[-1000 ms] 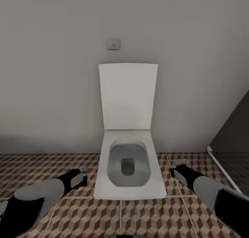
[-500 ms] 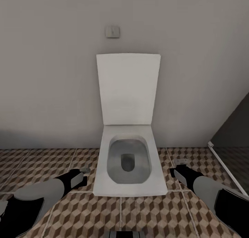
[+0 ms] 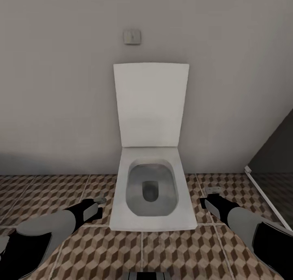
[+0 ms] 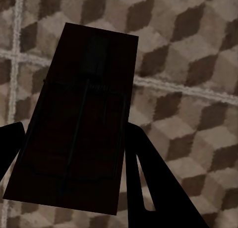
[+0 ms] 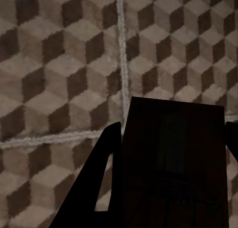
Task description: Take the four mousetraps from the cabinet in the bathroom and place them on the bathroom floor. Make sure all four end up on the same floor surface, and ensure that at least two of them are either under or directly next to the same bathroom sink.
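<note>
While both arms hang low over the brown-beige cube-pattern tiled floor [image 3: 49, 190]:
Left gripper [image 4: 74, 153]: fingers clamped on a dark flat rectangular mousetrap board [image 4: 79, 118], toilet's 8 o'clock.
Right gripper [image 5: 171, 153]: fingers clamped on a second dark flat mousetrap board [image 5: 173, 163], toilet's 4 o'clock.
White square toilet [image 3: 152, 190]: lid up, 12 o'clock ahead.

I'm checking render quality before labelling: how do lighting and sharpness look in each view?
Head view: soft, even light, slightly blurred, the white toilet clear against a grey wall, no glare. Left wrist view: the mousetrap held in the left gripper renders almost black in shadow, wire faintly visible; floor tiles are softly blurred. Right wrist view: the right gripper holds another dark board, detail lost.
</note>
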Robot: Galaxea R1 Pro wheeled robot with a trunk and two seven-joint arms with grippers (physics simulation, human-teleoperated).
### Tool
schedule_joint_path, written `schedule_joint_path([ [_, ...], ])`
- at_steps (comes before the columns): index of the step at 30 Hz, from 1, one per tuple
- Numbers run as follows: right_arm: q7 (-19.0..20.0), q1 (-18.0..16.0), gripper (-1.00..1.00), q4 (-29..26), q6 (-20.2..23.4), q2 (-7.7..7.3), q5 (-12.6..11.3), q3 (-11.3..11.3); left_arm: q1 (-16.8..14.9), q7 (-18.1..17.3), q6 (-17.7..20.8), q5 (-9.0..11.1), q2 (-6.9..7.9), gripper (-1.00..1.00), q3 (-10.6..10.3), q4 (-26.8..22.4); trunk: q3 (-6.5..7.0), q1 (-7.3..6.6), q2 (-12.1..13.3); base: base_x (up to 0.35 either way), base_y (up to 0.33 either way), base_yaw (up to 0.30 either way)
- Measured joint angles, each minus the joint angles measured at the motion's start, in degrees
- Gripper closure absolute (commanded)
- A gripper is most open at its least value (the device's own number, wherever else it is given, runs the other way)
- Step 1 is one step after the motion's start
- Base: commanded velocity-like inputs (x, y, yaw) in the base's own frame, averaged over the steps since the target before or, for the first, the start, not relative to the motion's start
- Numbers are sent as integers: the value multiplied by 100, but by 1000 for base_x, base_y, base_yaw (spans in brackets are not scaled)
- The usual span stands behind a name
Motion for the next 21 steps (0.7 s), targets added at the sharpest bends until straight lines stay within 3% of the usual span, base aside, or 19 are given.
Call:
schedule_joint_path([
  [21, 10, 0, 100, -4, 0, -1, -2, -1, 0, 0, 1, 2, 2, 100, 3, 1, -465, 55, -28, 0, 0, 0],
])
